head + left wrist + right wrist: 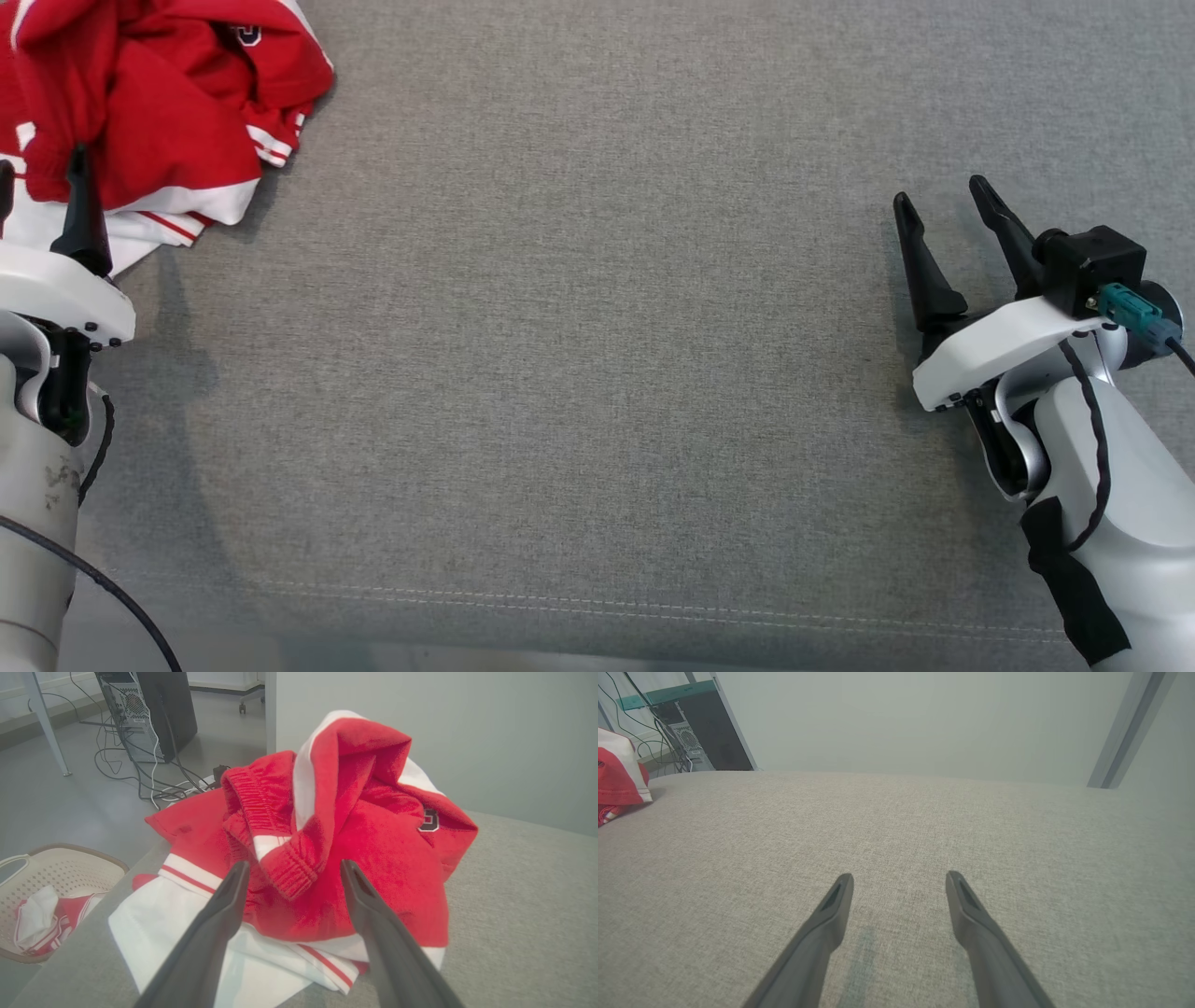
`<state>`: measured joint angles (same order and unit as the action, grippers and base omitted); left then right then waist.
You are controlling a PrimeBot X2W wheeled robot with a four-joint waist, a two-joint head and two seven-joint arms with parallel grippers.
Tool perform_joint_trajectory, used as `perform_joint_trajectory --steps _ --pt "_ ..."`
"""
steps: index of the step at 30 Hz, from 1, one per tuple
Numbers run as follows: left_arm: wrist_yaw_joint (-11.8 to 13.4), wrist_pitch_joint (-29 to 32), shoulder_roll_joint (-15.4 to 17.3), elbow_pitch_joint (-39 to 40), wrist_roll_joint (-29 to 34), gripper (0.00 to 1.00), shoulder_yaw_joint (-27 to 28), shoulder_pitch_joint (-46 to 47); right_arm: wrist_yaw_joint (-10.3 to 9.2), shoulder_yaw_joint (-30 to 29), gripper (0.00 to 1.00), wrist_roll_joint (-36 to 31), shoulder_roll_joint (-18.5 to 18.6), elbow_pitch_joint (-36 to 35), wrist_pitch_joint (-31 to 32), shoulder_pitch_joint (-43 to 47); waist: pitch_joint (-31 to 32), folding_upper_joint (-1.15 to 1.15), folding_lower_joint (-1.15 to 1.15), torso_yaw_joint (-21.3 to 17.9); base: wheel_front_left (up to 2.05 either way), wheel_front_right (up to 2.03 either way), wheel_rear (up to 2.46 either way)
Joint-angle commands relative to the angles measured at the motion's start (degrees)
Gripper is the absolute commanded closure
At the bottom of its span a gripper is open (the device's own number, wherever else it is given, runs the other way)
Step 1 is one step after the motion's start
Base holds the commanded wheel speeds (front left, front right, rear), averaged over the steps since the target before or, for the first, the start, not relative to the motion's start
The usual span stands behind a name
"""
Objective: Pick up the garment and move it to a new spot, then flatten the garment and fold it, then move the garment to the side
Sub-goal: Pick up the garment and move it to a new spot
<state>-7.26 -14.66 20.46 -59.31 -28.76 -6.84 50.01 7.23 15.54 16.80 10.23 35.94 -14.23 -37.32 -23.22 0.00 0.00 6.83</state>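
Observation:
A crumpled red and white garment (149, 103) lies in a heap at the far left corner of the grey fabric surface (597, 373). My left gripper (42, 177) stands open right at the near edge of the heap. In the left wrist view its two dark fingers straddle a bunched red fold of the garment (355, 826), and the left gripper (292, 868) holds nothing. My right gripper (938, 201) hangs open over bare fabric at the right, far from the garment. The right wrist view shows the right gripper (899, 879) above the surface, with a corner of the garment (616, 779) at its left edge.
A beige laundry basket (65, 858) with more red and white cloth stands on the floor beside the surface's left edge. A computer tower (145, 709) and loose cables lie on the floor beyond. A stitched seam (597, 602) runs along the near edge.

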Motion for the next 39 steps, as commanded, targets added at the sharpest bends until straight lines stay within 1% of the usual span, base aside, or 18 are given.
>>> perform_joint_trajectory --steps 1,3,8,13,14,15,16,17,18,19,20,21,24,29,32,39 --pt "-0.2 -0.3 3.7 0.4 -1.3 0.0 1.8 2.0 0.25 0.7 0.0 0.2 -0.2 -1.7 -0.8 -0.6 -1.0 0.0 0.0 -1.1 0.0 0.0 0.0" --pt "-0.2 -0.3 3.6 0.1 -3.3 0.0 3.1 2.2 0.25 0.4 0.0 0.2 -0.3 -1.8 -0.8 -0.5 -1.1 0.0 0.0 -1.5 0.0 0.0 0.0" --pt "-0.2 -0.3 3.5 -0.2 -6.4 0.0 4.4 2.3 0.25 0.0 0.0 0.3 -0.5 -2.0 -0.8 -0.3 -1.0 0.0 0.0 -2.4 0.0 0.0 0.0" --pt "-0.2 -0.3 3.8 1.3 -7.7 0.0 3.9 2.3 0.25 -0.3 0.0 0.6 -0.3 -2.0 -0.8 0.1 -0.8 0.0 0.0 -2.9 0.0 0.0 0.0" --pt "-0.2 -0.3 3.9 1.7 -7.8 0.61 3.5 2.2 0.25 -0.4 0.0 0.7 -0.2 -1.9 -0.8 0.2 -0.7 0.0 0.0 -2.9 0.0 0.0 0.0" --pt "-0.2 -0.3 3.9 2.3 -7.9 0.87 3.0 2.1 0.25 -0.4 0.0 0.7 -0.1 -1.8 -0.8 0.3 -0.7 0.0 0.0 -2.9 0.0 0.0 0.0" --pt "-0.2 -0.3 4.1 3.2 -7.9 1.0 2.7 2.0 0.25 -0.5 0.0 0.8 -0.1 -1.7 -0.8 0.3 -0.5 0.0 0.0 -2.9 0.0 0.0 0.0" --pt "-0.2 -0.3 4.3 4.6 -7.6 1.0 2.2 1.9 0.25 -0.6 0.0 0.8 -0.1 -1.6 -0.8 0.4 -0.4 0.0 0.0 -2.9 0.0 0.0 0.0" --pt "-0.2 -0.3 4.7 8.7 -6.4 1.0 1.7 1.5 0.25 -0.8 0.0 0.8 -0.2 -1.5 -0.8 0.6 0.1 0.0 0.0 -2.8 0.0 0.0 0.0" --pt "-0.2 -0.3 4.7 10.9 -5.7 1.0 1.8 1.2 0.25 -1.0 0.0 0.9 -0.4 -1.5 -0.8 0.8 0.4 0.0 0.0 -2.7 0.0 0.0 0.0" --pt "-0.2 -0.3 4.7 10.9 -5.7 1.0 1.8 1.2 0.25 -1.0 0.0 0.9 -0.4 -1.5 -0.8 0.8 0.4 0.0 0.0 -2.7 0.0 0.0 0.0" --pt "-0.2 -0.3 4.4 15.1 -4.9 1.0 2.2 0.5 0.25 -1.2 0.0 1.0 -0.7 -1.4 -0.8 1.3 1.1 0.0 0.0 -2.6 0.0 0.0 0.0" --pt "-0.2 -0.3 4.0 21.6 -3.4 1.0 2.7 -0.1 0.25 -1.4 0.0 1.1 -1.3 -1.1 -0.8 1.9 2.3 0.0 0.0 -2.6 0.0 0.0 0.0" --pt "-0.2 -0.3 3.5 29.9 -2.0 1.0 1.9 -0.6 0.25 -1.9 0.0 1.4 -2.6 -1.0 -0.8 3.1 4.2 0.0 0.0 -3.0 0.0 0.0 0.0" --pt "-0.2 -0.3 4.1 29.9 -1.1 1.0 2.9 -1.3 0.25 -1.9 0.0 1.6 -2.9 -0.8 -0.8 3.6 5.0 0.0 0.0 -3.3 0.0 0.0 0.0" --pt "-0.2 -0.3 5.1 22.4 -2.0 1.0 4.4 -4.1 0.25 -2.2 0.0 2.0 -3.0 -0.6 -0.8 4.2 5.0 0.0 0.0 -3.7 0.0 0.0 0.0"
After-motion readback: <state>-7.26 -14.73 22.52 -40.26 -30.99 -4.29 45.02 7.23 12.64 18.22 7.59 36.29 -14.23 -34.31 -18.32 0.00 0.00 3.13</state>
